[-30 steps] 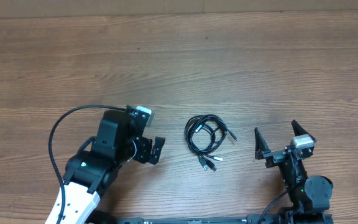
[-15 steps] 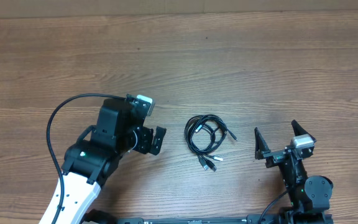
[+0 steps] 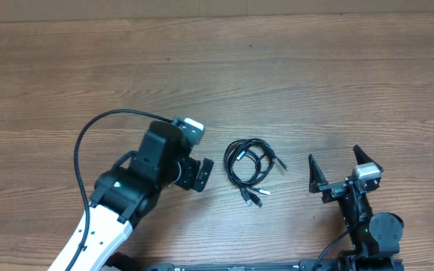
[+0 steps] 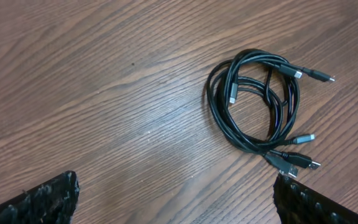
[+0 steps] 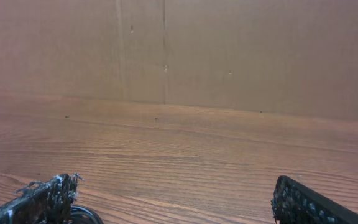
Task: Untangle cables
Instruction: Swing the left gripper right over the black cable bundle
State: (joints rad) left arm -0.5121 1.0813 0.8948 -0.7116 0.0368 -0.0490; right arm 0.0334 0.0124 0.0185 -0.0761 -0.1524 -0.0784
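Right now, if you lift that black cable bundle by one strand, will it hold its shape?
Probably not: the cables are thin and lie in loose curved loops, so they likely sag. The loops cross each other, so one strand may drag the rest along. The small plug ends would probably dangle.

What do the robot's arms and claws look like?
The left arm is black with a white lower part and a thick black cable looping beside it. The right arm is black. The left claw and right claw each have two black fingers.
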